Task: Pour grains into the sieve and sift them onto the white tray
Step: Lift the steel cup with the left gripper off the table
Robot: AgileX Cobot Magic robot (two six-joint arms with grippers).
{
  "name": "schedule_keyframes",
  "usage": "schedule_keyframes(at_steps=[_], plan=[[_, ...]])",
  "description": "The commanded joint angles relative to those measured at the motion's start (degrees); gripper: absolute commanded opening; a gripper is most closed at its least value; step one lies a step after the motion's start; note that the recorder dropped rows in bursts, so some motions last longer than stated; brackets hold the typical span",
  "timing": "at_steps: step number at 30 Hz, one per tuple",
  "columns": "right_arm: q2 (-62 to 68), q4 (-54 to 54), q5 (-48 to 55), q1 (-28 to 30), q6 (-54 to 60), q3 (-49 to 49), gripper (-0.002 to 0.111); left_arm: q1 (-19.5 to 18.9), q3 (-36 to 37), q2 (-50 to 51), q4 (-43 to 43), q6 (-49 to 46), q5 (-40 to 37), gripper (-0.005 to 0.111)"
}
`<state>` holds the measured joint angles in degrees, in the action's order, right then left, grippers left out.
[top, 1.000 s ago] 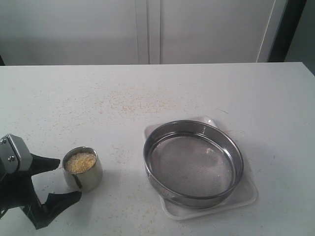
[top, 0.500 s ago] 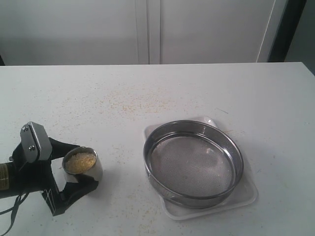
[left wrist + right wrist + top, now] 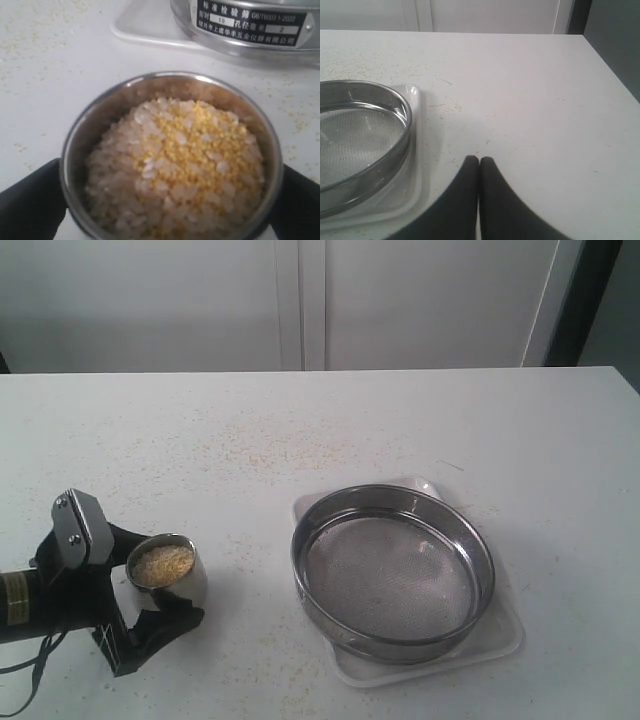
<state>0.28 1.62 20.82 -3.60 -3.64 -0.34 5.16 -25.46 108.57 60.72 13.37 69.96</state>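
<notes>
A small steel cup stands at the front left of the table, full of grains, pale rice mixed with yellow meal. My left gripper is open around the cup, one black finger on each side of its wall. The wide steel sieve rests on the white tray to the right of the cup, and its mesh is bare. My right gripper is shut on nothing, well above the table beside the tray. It is out of the exterior view.
Yellow crumbs are scattered over the white table behind the cup and sieve. The table's right edge runs near the right gripper. A white wall with panels stands behind the table.
My left gripper moved in from the left, took the cup between its fingers, and is still open. The cup has shifted slightly. The sieve and tray have not moved.
</notes>
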Motion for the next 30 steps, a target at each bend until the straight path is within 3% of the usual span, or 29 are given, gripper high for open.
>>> schedule_keyframes(at_steps=[1,22,25,30], plan=[[-0.28,0.09,-0.79,0.16,-0.05,0.34,0.0,0.24,-0.09,2.03,-0.21,-0.08,0.01,0.105],[-0.28,0.09,-0.79,0.16,-0.05,0.34,0.0,0.29,-2.64,3.97,2.01,0.41,0.01,0.103],[-0.28,0.09,-0.79,0.16,-0.05,0.34,0.0,0.29,-2.64,3.97,2.01,0.41,0.01,0.089],[-0.28,0.09,-0.79,0.16,-0.05,0.34,0.0,0.29,-2.64,3.97,1.91,0.41,0.01,0.052]])
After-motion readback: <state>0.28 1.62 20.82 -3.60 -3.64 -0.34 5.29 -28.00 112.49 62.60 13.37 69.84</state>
